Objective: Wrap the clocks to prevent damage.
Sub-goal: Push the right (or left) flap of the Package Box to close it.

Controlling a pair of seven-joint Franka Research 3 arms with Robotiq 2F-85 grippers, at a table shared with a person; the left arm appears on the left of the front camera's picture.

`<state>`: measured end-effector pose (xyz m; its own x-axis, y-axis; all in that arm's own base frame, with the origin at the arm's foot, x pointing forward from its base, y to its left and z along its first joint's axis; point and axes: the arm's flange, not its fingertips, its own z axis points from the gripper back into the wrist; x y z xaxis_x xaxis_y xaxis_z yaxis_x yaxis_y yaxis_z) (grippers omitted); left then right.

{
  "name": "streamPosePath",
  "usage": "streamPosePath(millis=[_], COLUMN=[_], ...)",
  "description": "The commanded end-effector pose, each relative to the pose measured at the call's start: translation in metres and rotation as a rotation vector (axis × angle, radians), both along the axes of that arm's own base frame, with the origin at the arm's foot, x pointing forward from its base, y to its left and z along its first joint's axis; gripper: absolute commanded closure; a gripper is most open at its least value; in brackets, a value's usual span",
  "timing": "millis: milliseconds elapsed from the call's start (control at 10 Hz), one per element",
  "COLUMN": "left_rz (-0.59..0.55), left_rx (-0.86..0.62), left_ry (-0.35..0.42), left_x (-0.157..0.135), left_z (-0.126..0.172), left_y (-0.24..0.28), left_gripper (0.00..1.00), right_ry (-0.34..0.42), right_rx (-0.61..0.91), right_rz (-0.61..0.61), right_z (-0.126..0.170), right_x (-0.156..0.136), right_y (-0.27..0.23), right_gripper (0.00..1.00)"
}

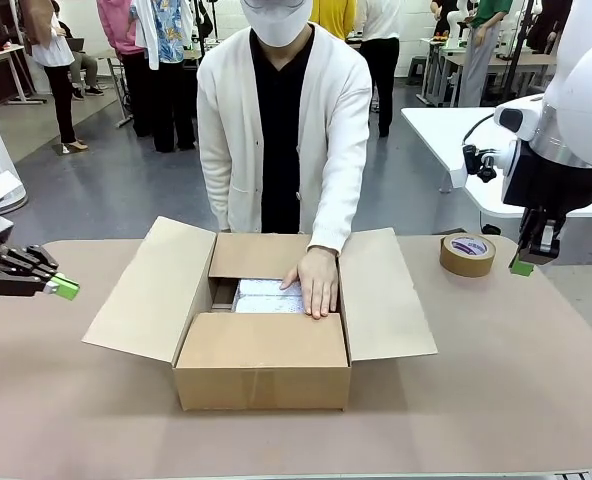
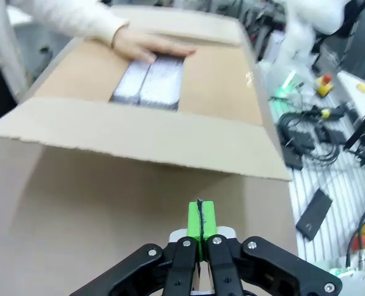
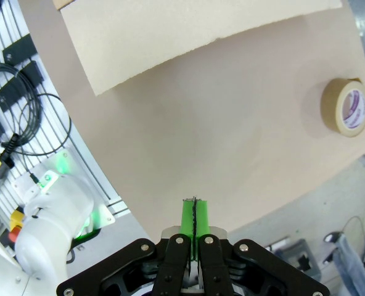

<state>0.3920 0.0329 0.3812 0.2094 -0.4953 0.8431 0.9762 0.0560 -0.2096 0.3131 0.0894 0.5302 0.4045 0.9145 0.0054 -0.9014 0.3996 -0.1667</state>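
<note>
The brown bench [image 1: 496, 380] carries an open cardboard box [image 1: 261, 375]; inside lie the clocks [image 1: 264, 296], pale silvery bundles under a person's hand [image 1: 316, 283]. My left end effector [image 1: 66, 288] and right end effector [image 1: 521, 267] both have their pads pressed together.

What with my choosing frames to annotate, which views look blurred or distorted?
Front view: sharp, evenly lit, soft shadow under the cardboard box. Left wrist view: the person's hand is slightly soft. Right wrist view: wide-angle bends the table edge; tape roll is crisp.
</note>
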Motion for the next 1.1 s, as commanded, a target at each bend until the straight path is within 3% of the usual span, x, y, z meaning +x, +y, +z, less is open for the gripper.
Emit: streamPosePath(millis=[0, 300, 600, 1000], left_rz=[-0.103, -0.170, -0.184, -0.194], left_rx=[-0.154, -0.167, -0.085, 0.009], left_ry=[0.050, 0.053, -0.046, -0.197], left_x=[0.035, 0.043, 0.054, 0.054], left_z=[-0.008, -0.038, -0.065, -0.074], left_y=[0.015, 0.002, -0.016, -0.045], left_gripper=[1.00, 1.00, 1.00, 1.00], right_ry=[-0.003, -0.003, -0.003, -0.003], right_rx=[-0.009, -0.009, -0.009, -0.009], right_rz=[-0.006, -0.006, -0.006, -0.006], right_z=[-0.002, -0.002, -0.002, -0.002], right_x=[0.001, 0.001, 0.001, 0.001], right_y=[0.001, 0.001, 0.001, 0.001], right_gripper=[0.99, 0.99, 0.99, 0.99])
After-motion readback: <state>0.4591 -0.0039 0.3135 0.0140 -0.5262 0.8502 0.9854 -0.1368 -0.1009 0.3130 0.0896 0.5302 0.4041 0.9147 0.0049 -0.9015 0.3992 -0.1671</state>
